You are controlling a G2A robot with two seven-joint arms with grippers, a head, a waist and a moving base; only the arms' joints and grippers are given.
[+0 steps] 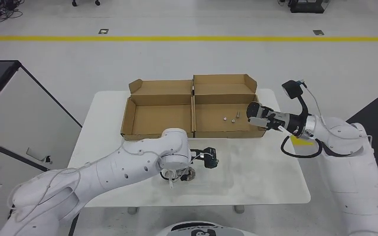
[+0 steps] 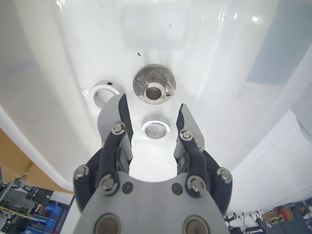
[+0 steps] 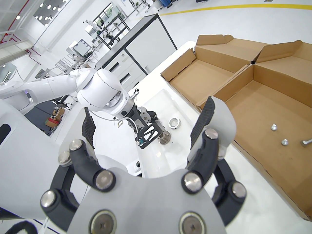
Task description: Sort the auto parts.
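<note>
The left claw (image 2: 152,110) hangs low over the tabletop (image 1: 260,171) near the middle of its front edge. Its fingers are spread wide and grip nothing. A small cap (image 2: 155,129) lies between them, a flanged hub (image 2: 154,87) just beyond the tips and a ring collar (image 2: 106,91) just beside the hub. All three look like machined metal, so they are probably stiff, heavy for their bulk and smooth enough to skid on the glossy surface under a glancing push. The hub's raised neck seems the surest hold. The collar is probably best pinched across its outer wall. The cap sits so low that the fingers would have to come almost down to the surface. The right claw (image 1: 255,115) is also parted and holds nothing, poised at the right rim of the right-hand box (image 1: 212,127), which stands beside the left-hand box (image 1: 156,121) along the far edge. The left wrist view separates the three parts and shows their bores and screw holes, whereas in the top view the arm covers most of them. The right wrist view gives the hub and collar from the side and makes plain the small fasteners (image 3: 284,142) lying in the right-hand box, one of them a bolt.
</note>
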